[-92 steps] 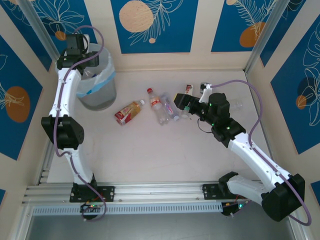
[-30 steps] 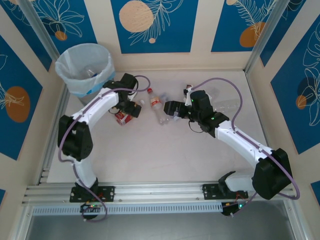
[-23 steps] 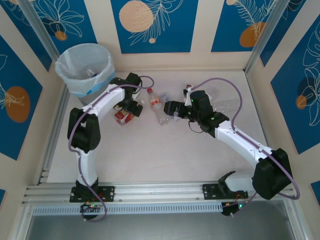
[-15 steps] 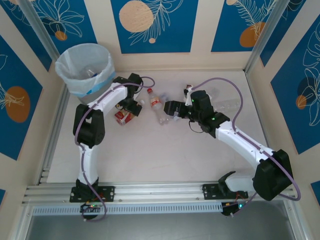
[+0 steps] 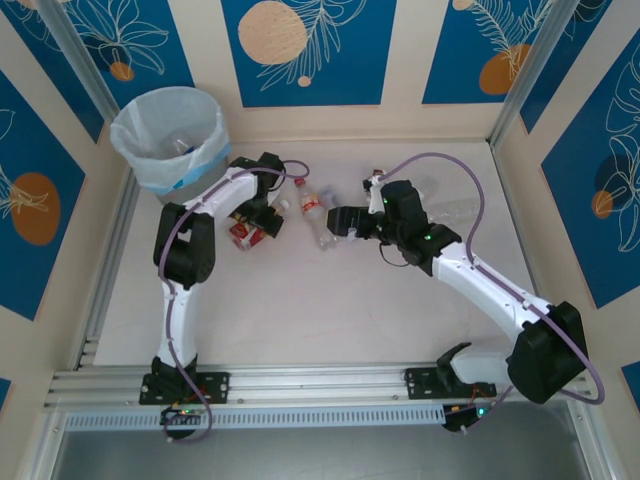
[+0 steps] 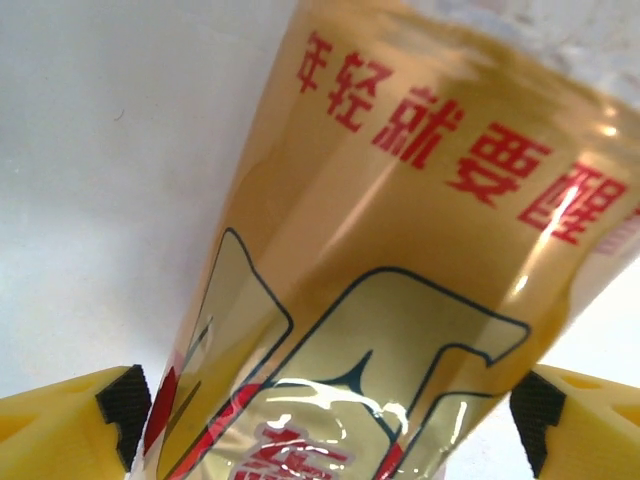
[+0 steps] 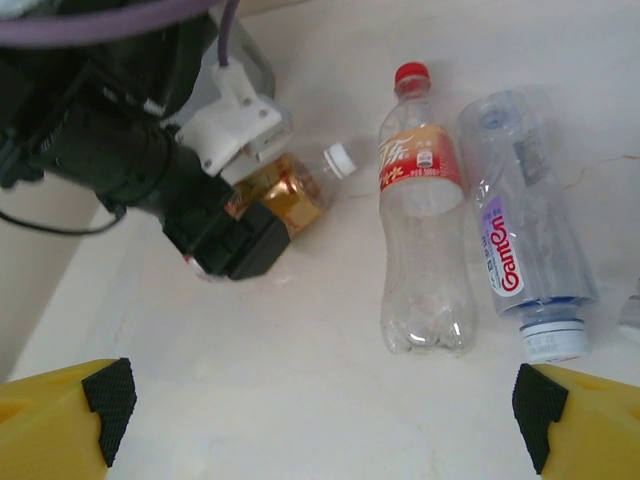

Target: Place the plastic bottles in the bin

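My left gripper [image 6: 322, 425] has its jaws apart astride the amber bottle [image 6: 400, 250], a pad just beside each flank of the label. The bottle looks light, thin-walled and slick, so I'd pinch mid-label, gently. The bin [image 5: 150, 172] stands well off from those jaws. My right gripper [image 7: 325, 410] hangs wide open, with the red-capped bottle [image 7: 425, 240] ahead between its fingers, equally crushable.

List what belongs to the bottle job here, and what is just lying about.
Job:
- bin
- amber-label bottle
- red-capped bottle
- blue-label bottle
- clear bottle at far right

Not the job:
- aluminium rail
- blue wall panels
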